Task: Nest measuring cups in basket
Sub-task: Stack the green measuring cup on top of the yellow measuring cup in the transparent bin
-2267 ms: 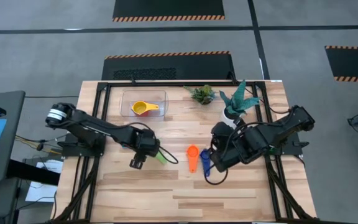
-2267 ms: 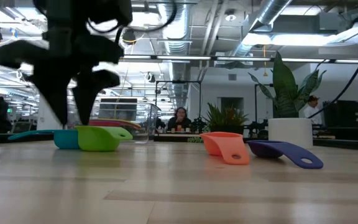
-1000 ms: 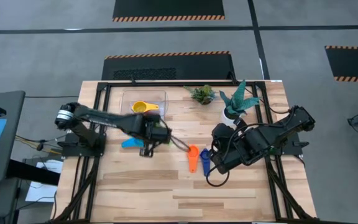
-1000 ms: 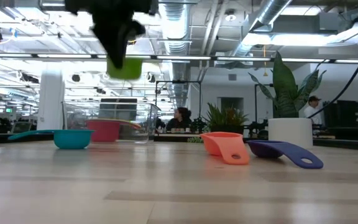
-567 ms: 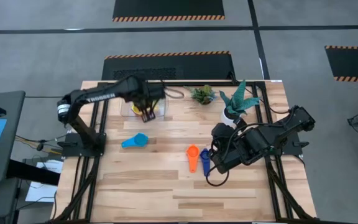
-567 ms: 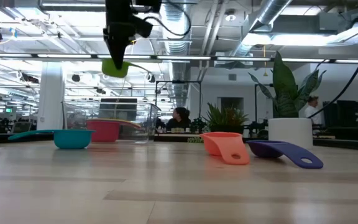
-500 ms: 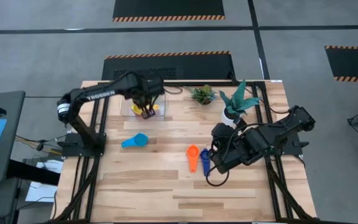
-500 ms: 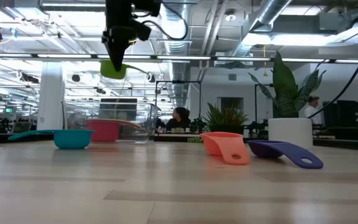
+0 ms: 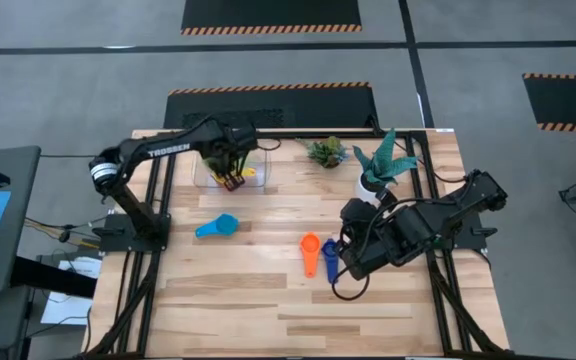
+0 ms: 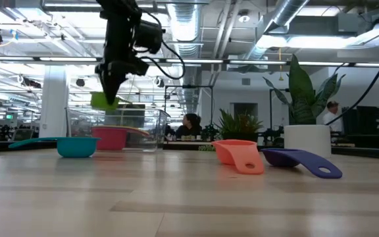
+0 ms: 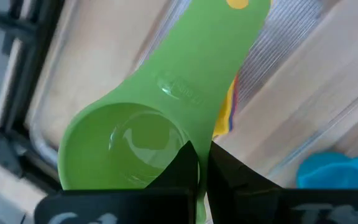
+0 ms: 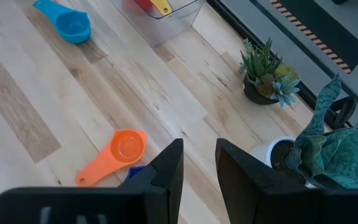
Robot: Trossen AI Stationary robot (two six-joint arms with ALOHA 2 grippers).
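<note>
My left gripper (image 9: 230,181) hangs over the clear basket (image 9: 204,172) at the table's far left, shut on the green measuring cup (image 11: 160,118); in the low view the cup (image 10: 104,100) hangs above the basket (image 10: 151,131). A yellow cup (image 9: 249,172) and a red cup (image 10: 114,137) lie in the basket. The light blue cup (image 9: 218,226) sits on its base left of centre. The orange cup (image 9: 310,252) and the dark blue cup (image 9: 330,262) lie bowl up near the middle. My right gripper (image 12: 199,168) stands open just right of the dark blue cup, nothing between its fingers. My left gripper pinches the wall of the green cup's bowl (image 11: 178,146), on the side near where the handle joins, with one finger inside the bowl and one outside. The fingers come from above, pointing down. The cup hangs clear of the basket, with its handle (image 11: 229,43) pointing away from the gripper.
A white pot with a tall plant (image 9: 376,172) and a small succulent (image 9: 326,152) stand at the far right of the table. Black frame rails (image 9: 158,180) run along the table's edges. People show in the room behind in the low view.
My left gripper has carried the green cup from the middle of the table toward the far edge until it is over the basket, then gone down with it toward the basket. The cup stays clear of the table once lifted.
</note>
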